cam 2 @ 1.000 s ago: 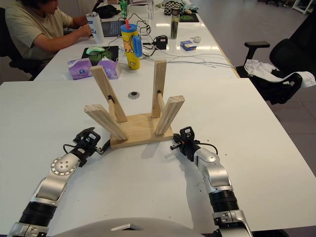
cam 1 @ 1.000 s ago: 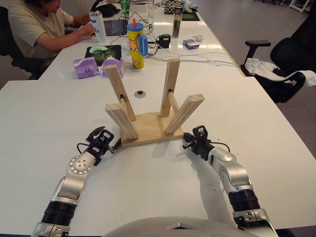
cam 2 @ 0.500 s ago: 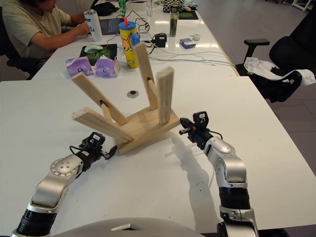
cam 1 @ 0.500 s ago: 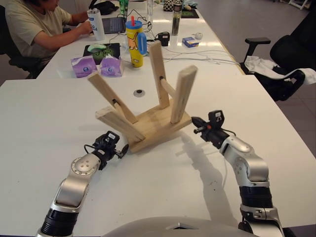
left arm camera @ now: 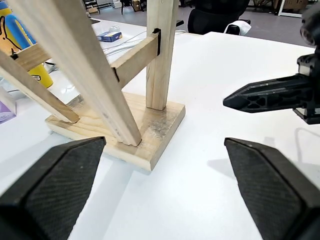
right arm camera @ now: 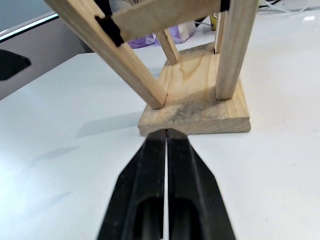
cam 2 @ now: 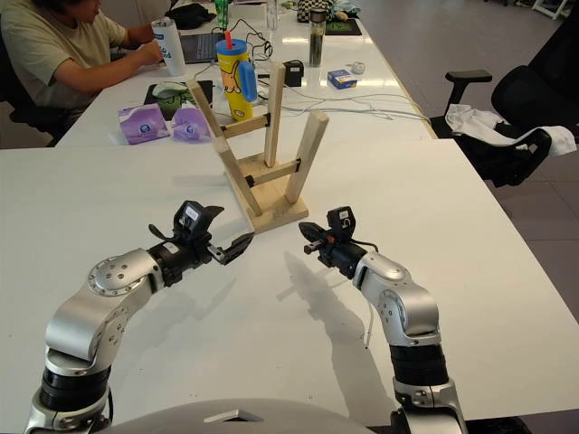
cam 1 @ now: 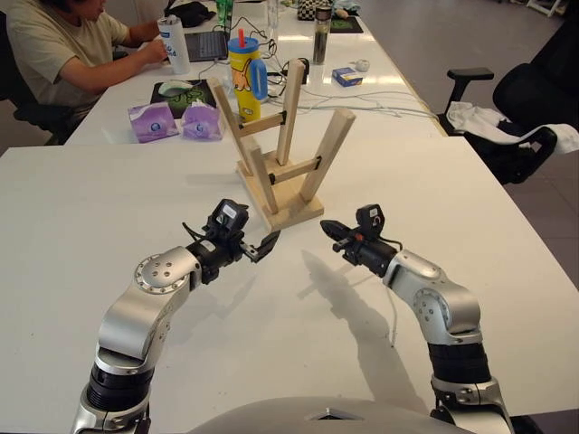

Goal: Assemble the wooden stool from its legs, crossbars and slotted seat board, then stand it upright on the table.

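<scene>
Since a moment ago the stool (cam 1: pixel 294 168) sits farther off and turned, seat-down, legs up, on the tabletop (cam 1: pixel 452 181) beyond my left gripper (cam 1: pixel 237 244), jaws apart, and right gripper (cam 1: pixel 330 228), jaws together; I fear an uneven push topples it.

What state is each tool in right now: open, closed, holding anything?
Left tool: open, holding nothing.
Right tool: closed, holding nothing.
</scene>
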`<state>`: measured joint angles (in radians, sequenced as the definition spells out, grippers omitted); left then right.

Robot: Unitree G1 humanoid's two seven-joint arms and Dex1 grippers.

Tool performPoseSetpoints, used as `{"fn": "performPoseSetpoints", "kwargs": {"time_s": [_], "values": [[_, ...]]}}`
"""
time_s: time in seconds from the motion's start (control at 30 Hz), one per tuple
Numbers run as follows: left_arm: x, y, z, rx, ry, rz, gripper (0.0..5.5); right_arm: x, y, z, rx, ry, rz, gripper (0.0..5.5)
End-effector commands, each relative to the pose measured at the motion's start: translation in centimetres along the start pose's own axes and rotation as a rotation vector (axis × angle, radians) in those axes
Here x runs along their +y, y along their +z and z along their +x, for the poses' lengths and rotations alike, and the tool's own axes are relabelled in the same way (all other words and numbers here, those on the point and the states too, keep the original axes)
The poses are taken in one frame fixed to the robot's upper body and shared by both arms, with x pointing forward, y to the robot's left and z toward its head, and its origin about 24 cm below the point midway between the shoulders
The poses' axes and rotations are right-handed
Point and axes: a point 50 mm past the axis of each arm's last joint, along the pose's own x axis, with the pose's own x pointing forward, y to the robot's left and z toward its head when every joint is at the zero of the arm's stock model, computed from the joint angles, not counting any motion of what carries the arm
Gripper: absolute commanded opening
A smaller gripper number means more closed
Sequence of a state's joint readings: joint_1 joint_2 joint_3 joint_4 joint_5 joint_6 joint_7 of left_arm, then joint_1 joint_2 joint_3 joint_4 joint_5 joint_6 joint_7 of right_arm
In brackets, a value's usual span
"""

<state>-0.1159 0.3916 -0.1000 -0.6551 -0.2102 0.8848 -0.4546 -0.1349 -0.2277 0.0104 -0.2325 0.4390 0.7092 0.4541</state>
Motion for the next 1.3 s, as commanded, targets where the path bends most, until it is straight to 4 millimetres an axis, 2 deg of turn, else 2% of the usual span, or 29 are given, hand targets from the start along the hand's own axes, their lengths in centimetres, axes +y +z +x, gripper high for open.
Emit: {"fn": "performPoseSetpoints", "kwargs": {"time_s": [0.03,0.17,0.27,0.33,0.5,0.6,0.67,0.77,0.87,1.17,1.3], "values": [[-0.1,-1.5,-0.3,0.074,-0.021,0.044,4.4,-0.1,-0.8,-0.1,0.023,0.004,-0.018,0.01],[1.0,-2.5,0.2,0.059,0.057,0.035,4.4,-0.7,-0.7,0.2,0.001,-0.007,-0.055,0.01],[2.3,-2.5,2.1,-0.018,0.122,0.116,4.4,-0.9,-0.5,1.0,-0.013,-0.005,-0.059,0.01],[3.1,-3.2,3.3,-0.016,0.111,0.181,4.4,-1.1,-0.7,1.4,-0.002,-0.001,-0.057,0.01],[4.9,-4.1,6.0,-0.08,0.044,0.178,4.4,-1.2,-1.3,2.0,0.014,0.01,-0.042,0.01],[6.2,-4.1,7.8,-0.097,0.032,0.183,4.4,-0.9,-1.5,2.7,0.03,0.044,-0.043,0.01],[6.7,-3.5,9.1,-0.121,0.032,0.184,4.4,-0.8,-1.5,2.9,0.037,0.061,-0.045,0.01],[6.9,-2.8,10.4,-0.151,0.017,0.192,4.4,-0.7,-1.5,3.2,0.044,0.079,-0.044,0.01],[6.7,-2.6,10.9,-0.175,-0.015,0.182,4.4,-0.6,-1.6,3.6,0.056,0.097,-0.049,0.01],[6.8,-3.6,10.9,-0.158,-0.089,0.143,3.19,-1.1,-1.3,3.6,0.047,0.077,-0.055,0.0],[6.6,-3.5,11.0,-0.175,-0.108,0.131,2.47,-1.9,-1.4,3.3,0.04,0.036,-0.043,0.0]]}}
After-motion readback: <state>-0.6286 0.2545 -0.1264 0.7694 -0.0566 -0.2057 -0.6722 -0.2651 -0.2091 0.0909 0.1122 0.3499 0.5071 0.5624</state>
